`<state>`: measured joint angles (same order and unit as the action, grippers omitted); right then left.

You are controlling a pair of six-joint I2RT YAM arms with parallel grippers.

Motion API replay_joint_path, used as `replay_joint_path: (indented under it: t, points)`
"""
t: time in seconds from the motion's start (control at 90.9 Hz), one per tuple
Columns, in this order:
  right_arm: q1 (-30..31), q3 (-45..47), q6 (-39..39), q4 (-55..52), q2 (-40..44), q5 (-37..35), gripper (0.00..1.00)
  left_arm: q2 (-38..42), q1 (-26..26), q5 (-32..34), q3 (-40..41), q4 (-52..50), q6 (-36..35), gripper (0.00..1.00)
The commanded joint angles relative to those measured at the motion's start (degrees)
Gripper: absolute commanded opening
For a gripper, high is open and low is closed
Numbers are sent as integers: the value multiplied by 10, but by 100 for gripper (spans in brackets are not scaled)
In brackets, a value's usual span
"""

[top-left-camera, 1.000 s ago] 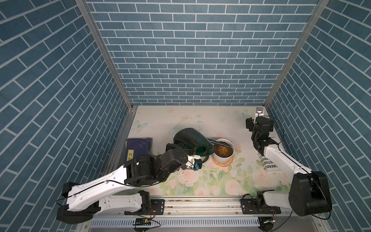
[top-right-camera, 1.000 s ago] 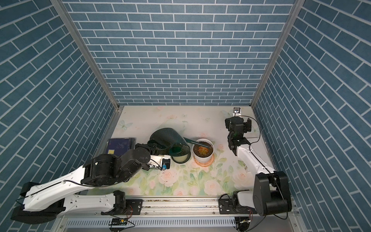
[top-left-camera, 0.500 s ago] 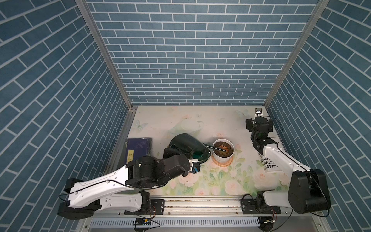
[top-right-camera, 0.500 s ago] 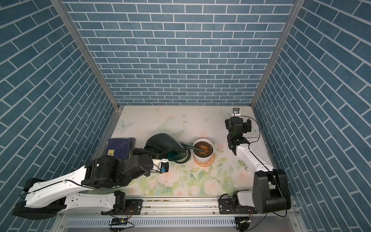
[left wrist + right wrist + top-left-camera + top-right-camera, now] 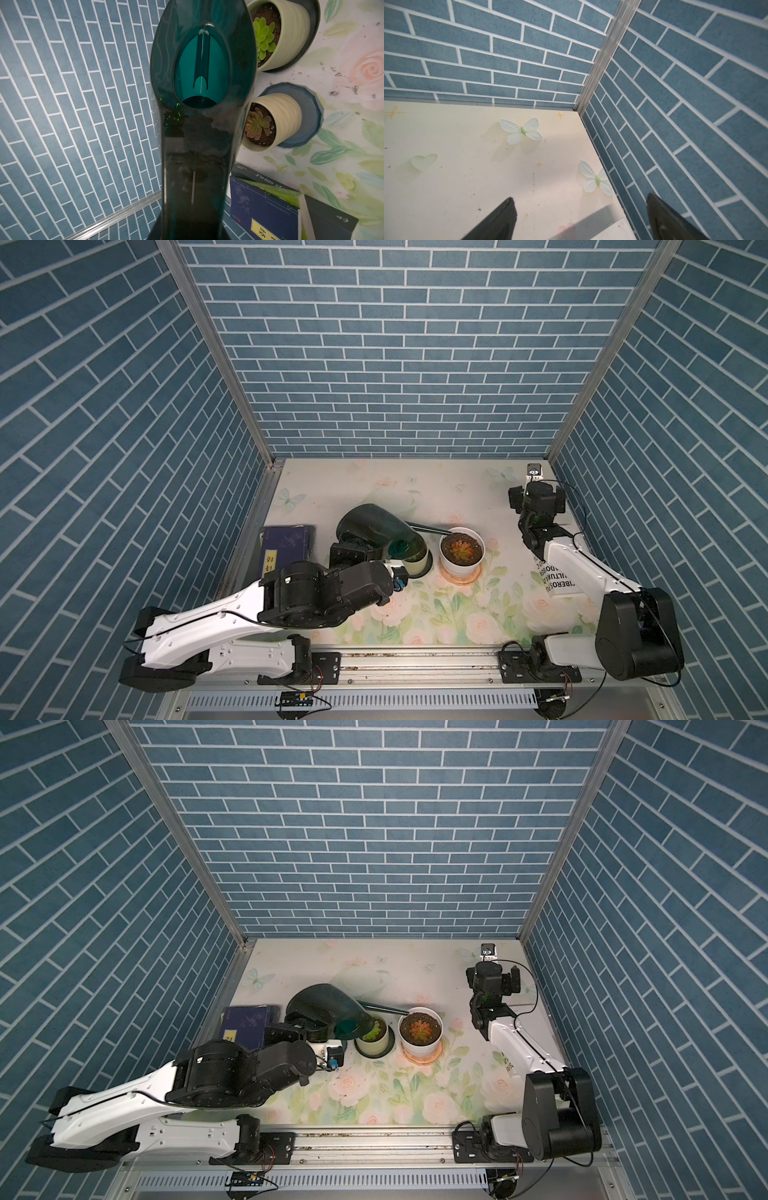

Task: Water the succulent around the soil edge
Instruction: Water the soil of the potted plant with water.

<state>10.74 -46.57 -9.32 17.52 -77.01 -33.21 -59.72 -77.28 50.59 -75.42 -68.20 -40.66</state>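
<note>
A dark green watering can [image 5: 376, 531] [image 5: 322, 1009] hangs tilted over the table, and my left gripper [image 5: 353, 551] is shut on its handle end. The thin spout reaches right, with its tip over the far-left rim of a white pot [image 5: 461, 568] [image 5: 419, 1048]. That pot holds an orange-red succulent [image 5: 461, 549] [image 5: 420, 1029] in dark soil. In the left wrist view the can [image 5: 202, 124] fills the middle and hides my jaws. My right gripper [image 5: 579, 197] [image 5: 536, 495] stands open and empty near the back right corner.
A cream pot with a green succulent [image 5: 374, 1036] [image 5: 264, 39] sits on a dark saucer, partly under the can. Another cream pot with a pink succulent [image 5: 256, 124] stands on a blue saucer. A dark blue book [image 5: 286, 547] [image 5: 266, 209] lies by the left wall.
The left arm has carried the watering can a little to the left, and the spout tip has drawn back toward the white pot's rim. The right arm has not moved.
</note>
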Motion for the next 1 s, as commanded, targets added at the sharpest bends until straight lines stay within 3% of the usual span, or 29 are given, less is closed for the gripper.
replay_joint_path:
  t: [0.0, 0.539, 0.99]
  points:
    - [-3, -13, -9, 6, 1, -8, 99, 21, -4, 45, 18, 76, -46, 0]
    - [-3, -13, -9, 4, 8, -6, 99, 27, -6, -47, 39, 157, -107, 0]
    - [-4, -12, -11, 5, 4, -9, 100, -30, -39, -9, 8, 37, -4, 0]
